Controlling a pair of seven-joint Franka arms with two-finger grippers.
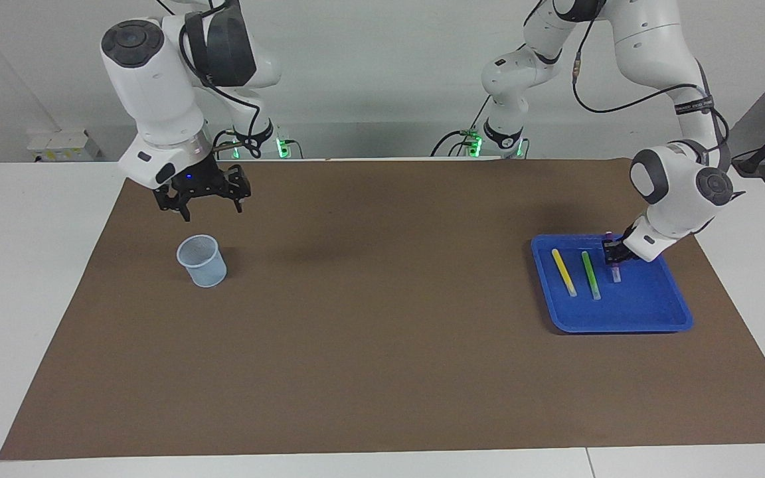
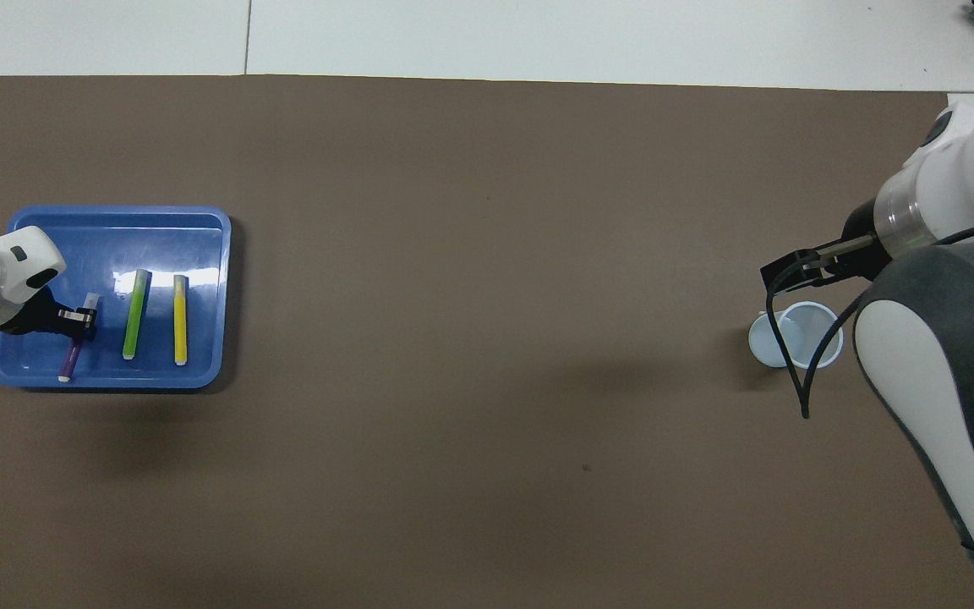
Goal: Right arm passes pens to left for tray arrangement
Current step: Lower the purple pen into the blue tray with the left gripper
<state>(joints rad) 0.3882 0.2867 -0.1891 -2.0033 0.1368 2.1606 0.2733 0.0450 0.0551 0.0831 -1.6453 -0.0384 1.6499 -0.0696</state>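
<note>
**Inspector:** Blue plastic tray (image 1: 661,318) sits at the left arm's end of the tabletop (image 1: 382,372). Yellow pen (image 1: 563,271) and green pen (image 1: 590,274) lie in it, side by side and apart. Status of the third?

**Assessor:** Purple pen (image 1: 613,265) is clamped in the left end effector (image 1: 611,252), low inside the tray, tilted, pale end lowest and at or near the tray floor. In the facing view it sits at three o'clock of the green pen.

**Inspector:** Right arm?

**Assessor:** Waiting. Right end effector (image 1: 200,199) hangs open above the brown mat, empty, at twelve o'clock of the mesh cup (image 1: 202,260) in that view. The cup looks empty.

**Inspector:** Recommendation for the placement?

**Assessor:** In my judgement: lay the pen flat and parallel to the other two before releasing, hold the same spacing, then lift straight up so the fingers do not roll it.
</note>
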